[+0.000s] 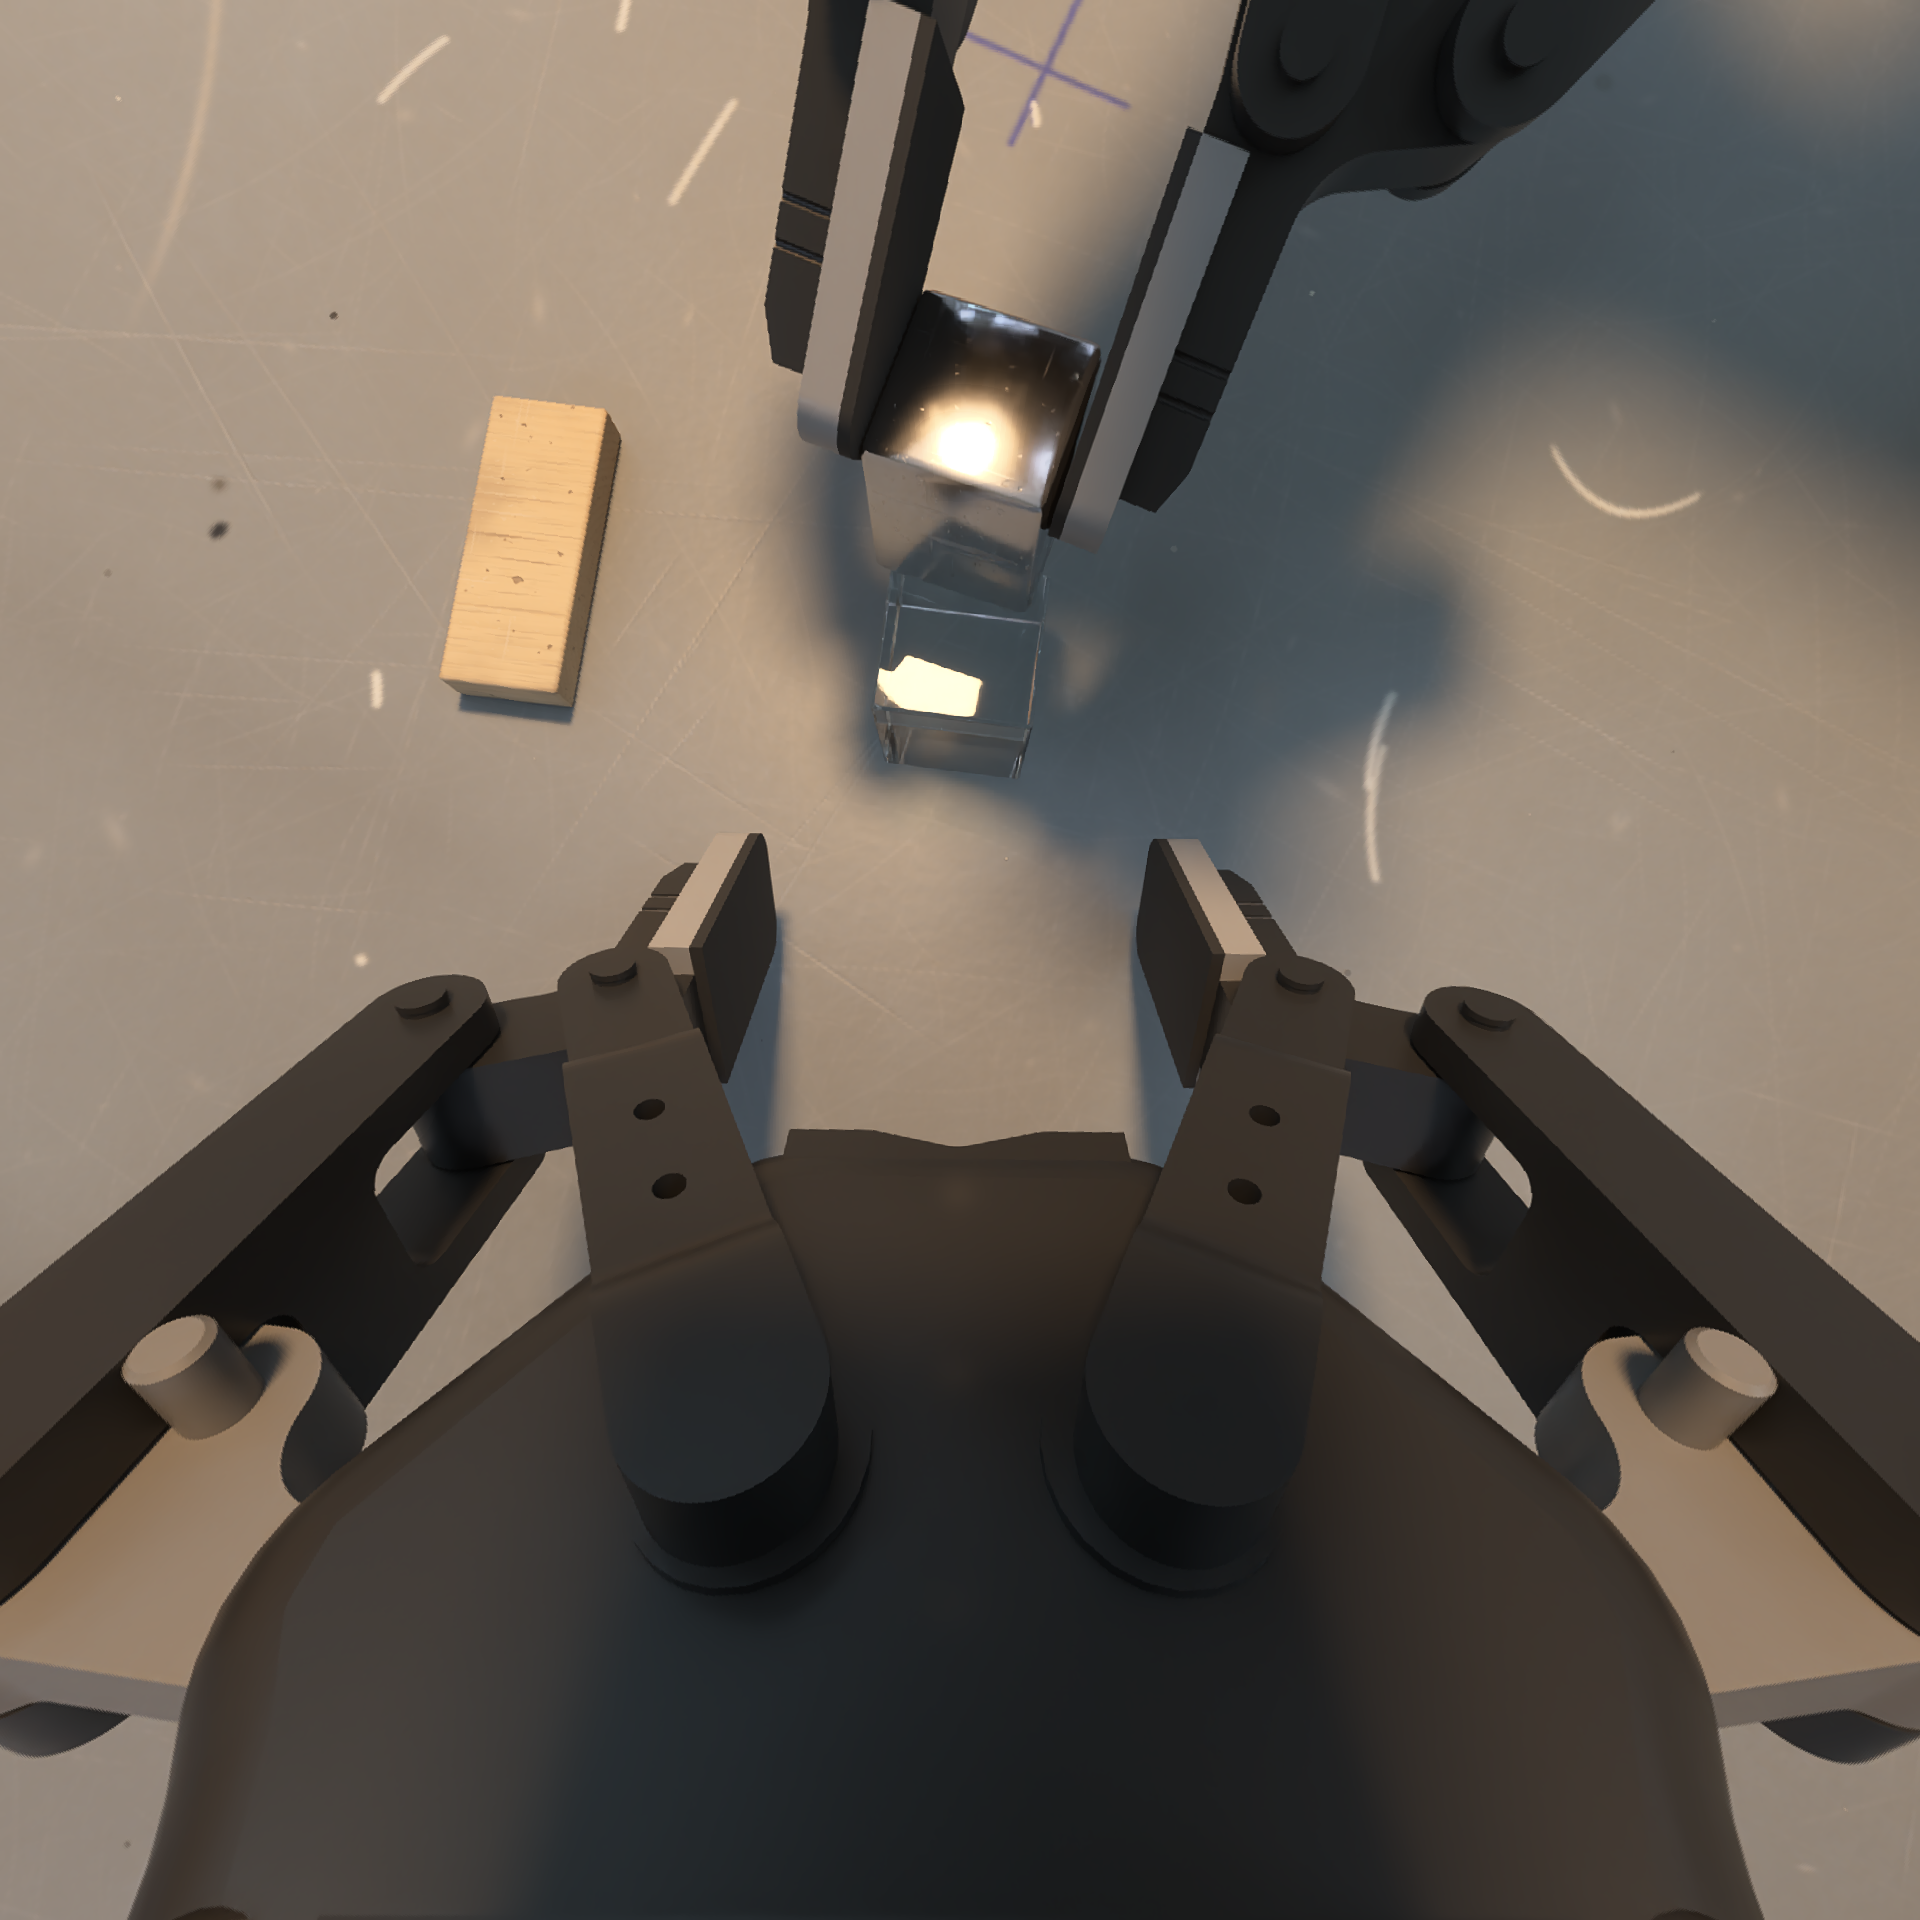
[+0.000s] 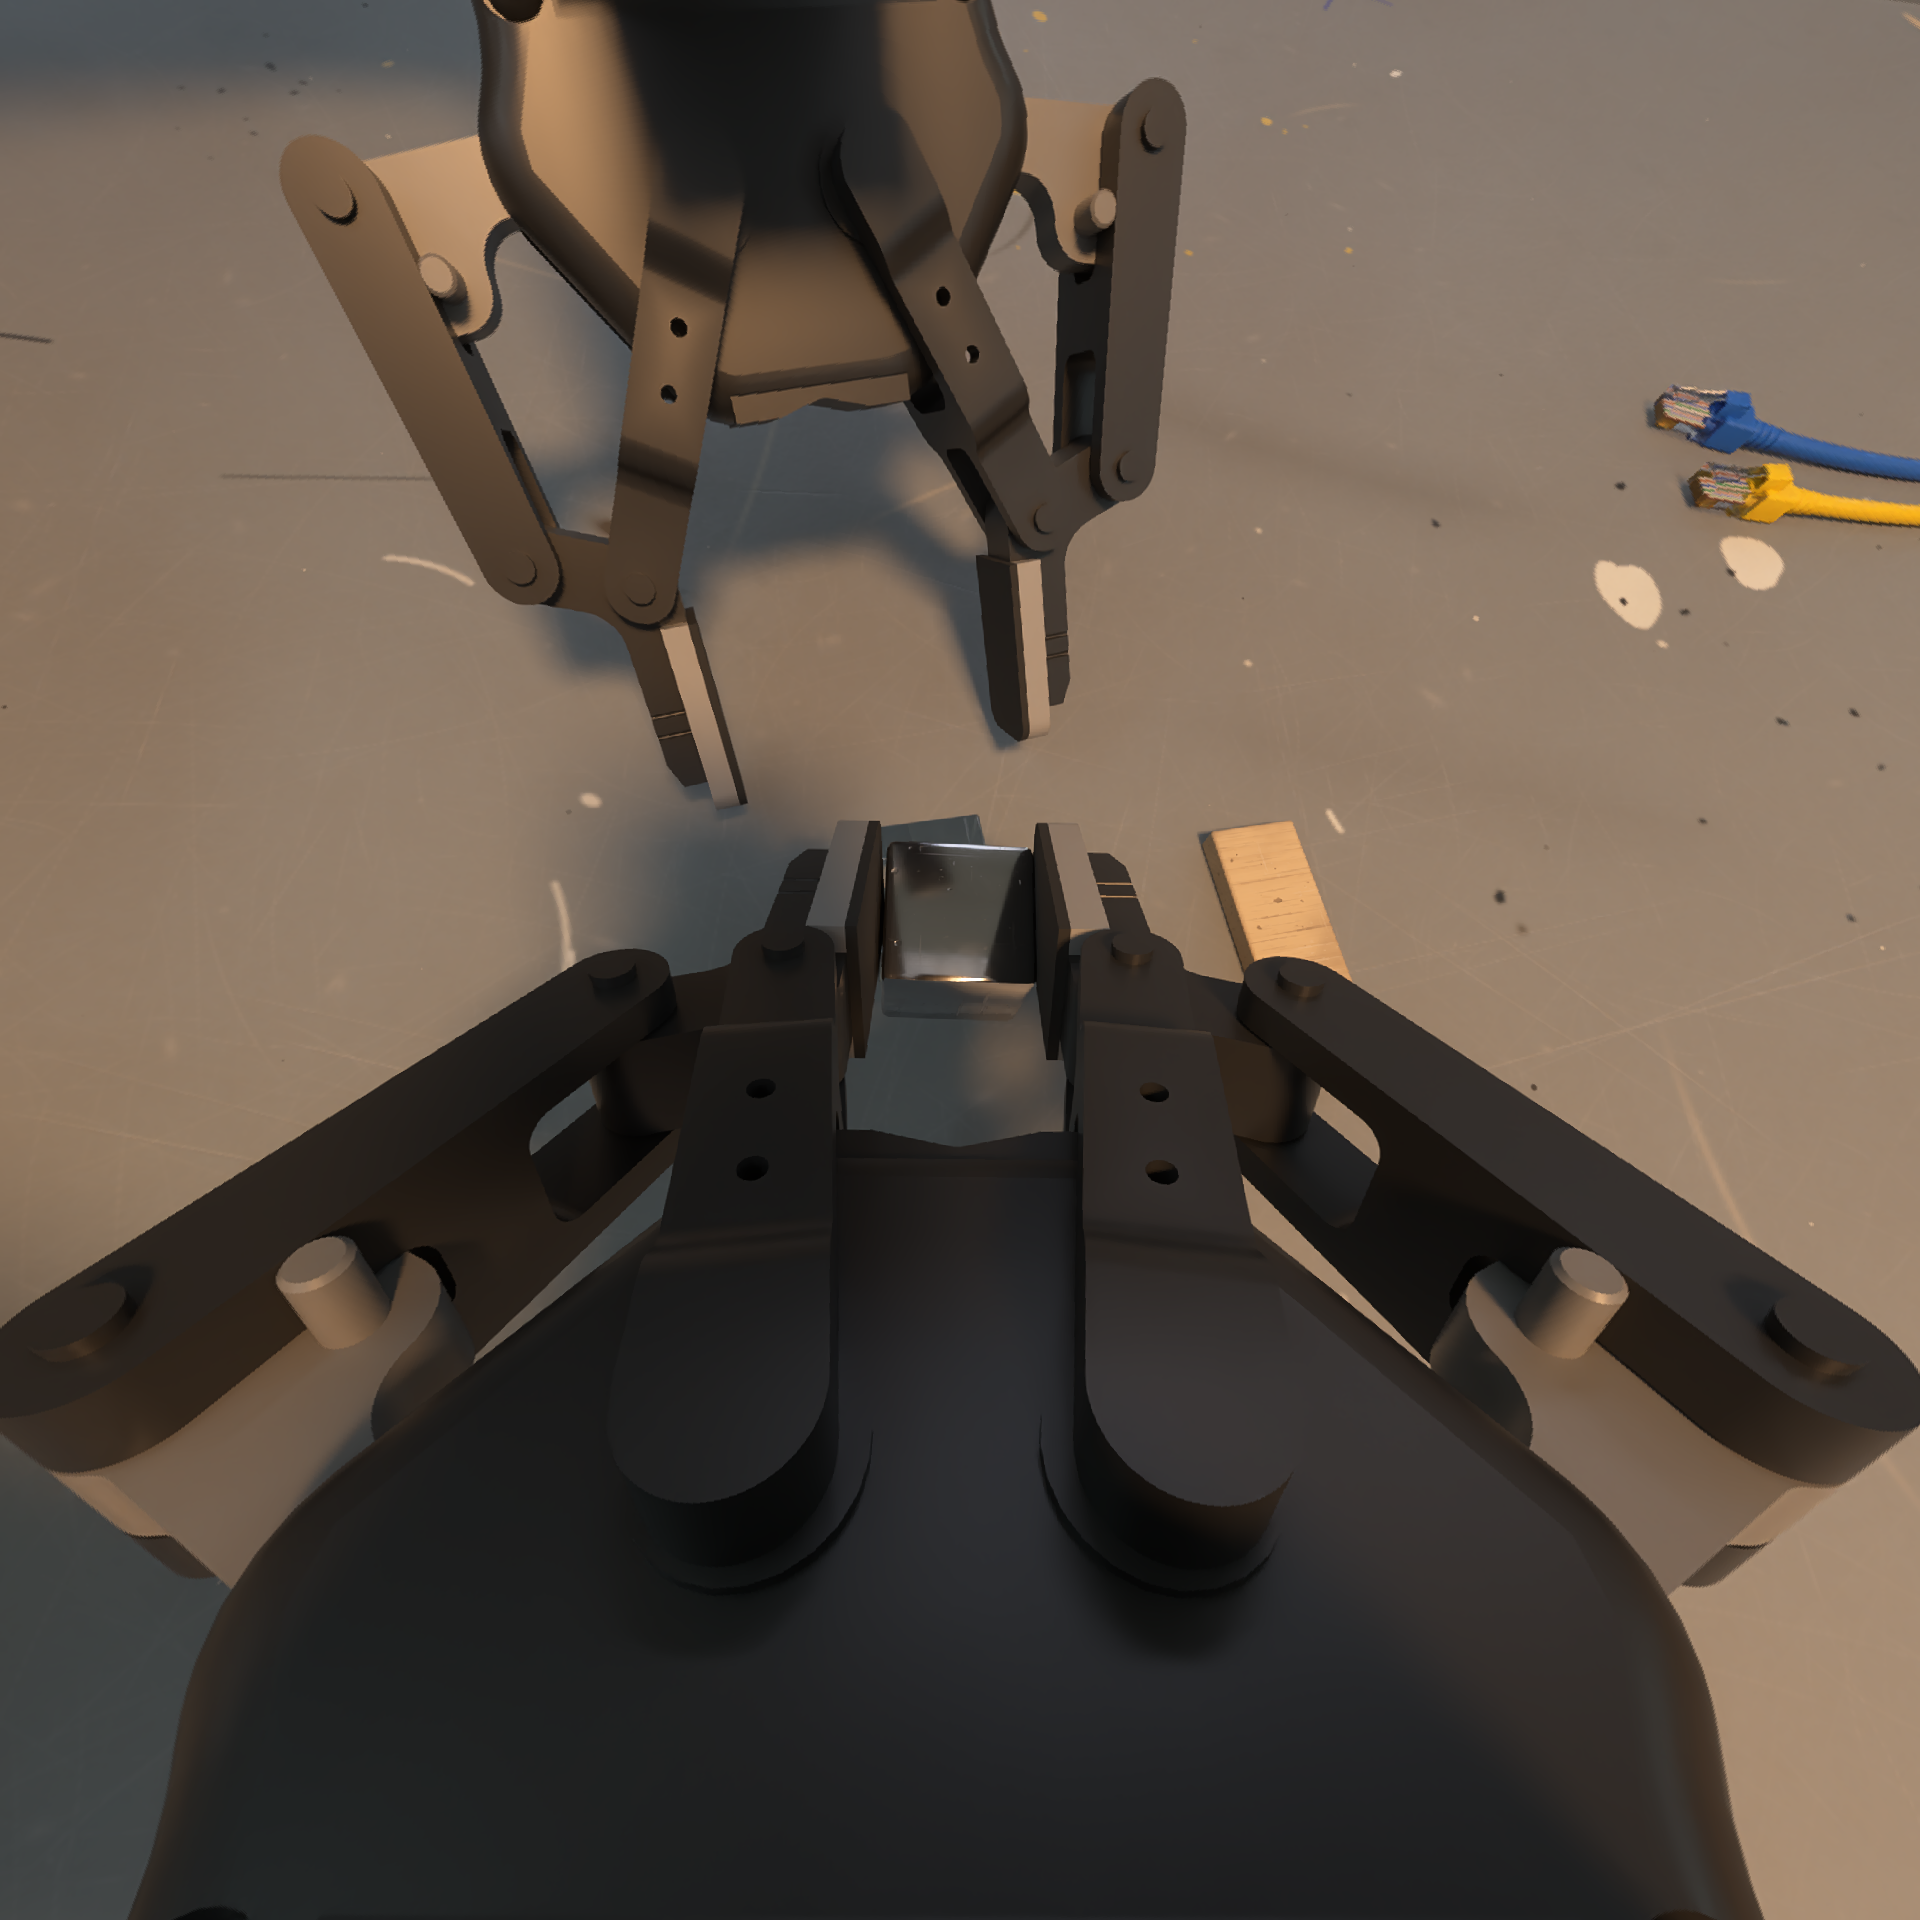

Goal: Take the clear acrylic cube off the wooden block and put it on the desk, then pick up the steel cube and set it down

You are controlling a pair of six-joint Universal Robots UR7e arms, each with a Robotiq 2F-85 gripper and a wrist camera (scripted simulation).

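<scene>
Steel cube (image 2: 956, 914), gripped on two opposite faces by the right gripper (image 2: 956, 930), whose pads are closed flat against it. In the left wrist view the cube appears to be just above the desk (image 1: 260, 935) or barely touching it; contact cannot be confirmed. The clear acrylic cube (image 1: 958, 691) lies on the desk immediately next to the steel cube, on the side towards the left gripper (image 1: 956, 935), which hovers empty with its fingers spread wide. The bare wooden block (image 1: 530, 545) lies a short way from the steel cube. Blue (image 2: 1787, 431) and yellow (image 2: 1808, 504) cables lie well beyond the block. Risk: lowering or release may nudge the acrylic cube; early opening would drop the steel cube onto the desk.
</scene>
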